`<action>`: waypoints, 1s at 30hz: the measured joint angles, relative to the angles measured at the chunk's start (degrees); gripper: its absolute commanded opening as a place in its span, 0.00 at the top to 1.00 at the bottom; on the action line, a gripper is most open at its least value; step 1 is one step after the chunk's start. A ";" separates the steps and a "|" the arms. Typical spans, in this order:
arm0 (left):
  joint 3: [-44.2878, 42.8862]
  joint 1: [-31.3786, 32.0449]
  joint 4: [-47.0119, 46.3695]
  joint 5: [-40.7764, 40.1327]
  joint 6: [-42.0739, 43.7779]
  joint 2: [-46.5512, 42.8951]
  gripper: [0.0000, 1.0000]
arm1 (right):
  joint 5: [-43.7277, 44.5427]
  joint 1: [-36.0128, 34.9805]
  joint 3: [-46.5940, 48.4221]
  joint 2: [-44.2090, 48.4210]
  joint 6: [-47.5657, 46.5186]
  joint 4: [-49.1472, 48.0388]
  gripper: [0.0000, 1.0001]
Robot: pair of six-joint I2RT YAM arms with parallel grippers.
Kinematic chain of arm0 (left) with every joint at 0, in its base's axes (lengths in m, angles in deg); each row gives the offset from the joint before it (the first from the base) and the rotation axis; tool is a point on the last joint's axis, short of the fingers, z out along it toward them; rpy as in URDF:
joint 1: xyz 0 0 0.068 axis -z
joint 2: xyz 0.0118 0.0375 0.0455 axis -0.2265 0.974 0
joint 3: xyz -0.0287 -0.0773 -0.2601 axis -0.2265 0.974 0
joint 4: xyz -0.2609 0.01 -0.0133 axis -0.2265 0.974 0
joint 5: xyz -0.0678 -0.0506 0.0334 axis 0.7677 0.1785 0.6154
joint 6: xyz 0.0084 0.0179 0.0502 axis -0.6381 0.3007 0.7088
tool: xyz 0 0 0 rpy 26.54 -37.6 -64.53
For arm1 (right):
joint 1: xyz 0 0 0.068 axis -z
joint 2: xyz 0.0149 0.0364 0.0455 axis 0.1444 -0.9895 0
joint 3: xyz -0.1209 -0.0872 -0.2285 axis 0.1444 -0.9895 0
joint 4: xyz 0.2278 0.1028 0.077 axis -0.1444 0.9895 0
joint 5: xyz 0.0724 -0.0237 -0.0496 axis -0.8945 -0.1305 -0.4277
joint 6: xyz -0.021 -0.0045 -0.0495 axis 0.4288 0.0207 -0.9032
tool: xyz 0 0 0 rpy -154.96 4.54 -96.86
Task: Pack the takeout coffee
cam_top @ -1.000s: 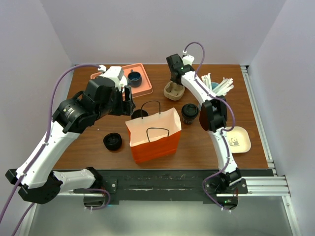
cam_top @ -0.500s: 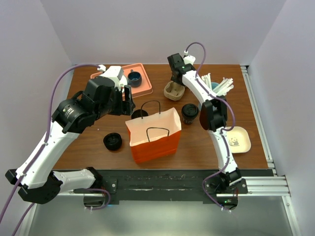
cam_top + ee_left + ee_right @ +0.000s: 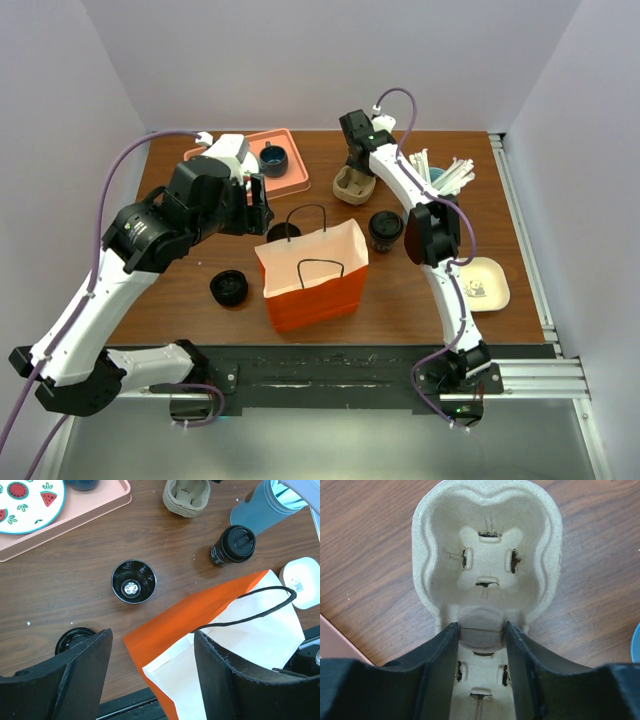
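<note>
We count one orange paper bag point(image 3: 315, 295) at the centre of the top view. Right of it is one lidded takeout coffee point(image 3: 385, 228). There is one open dark cup point(image 3: 133, 581) and one loose black lid point(image 3: 229, 288) at the left. Further up are one pulp cup carrier point(image 3: 352, 184), one pink tray point(image 3: 295, 178), one watermelon plate point(image 3: 25, 500) and one dark blue cup point(image 3: 273, 160). At the right are one blue holder point(image 3: 255, 512) and one small white dish point(image 3: 482, 283).

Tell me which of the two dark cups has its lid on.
The takeout coffee, standing right of the orange bag, wears a black sip lid. The other dark cup, behind the bag, is open-topped.
</note>
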 measured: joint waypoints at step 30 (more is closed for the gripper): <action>0.96 0.00 -0.66 -0.17 0.94 -0.57 0.29 | -0.57 0.02 -5.38 6.84 -6.05 -8.26 0.65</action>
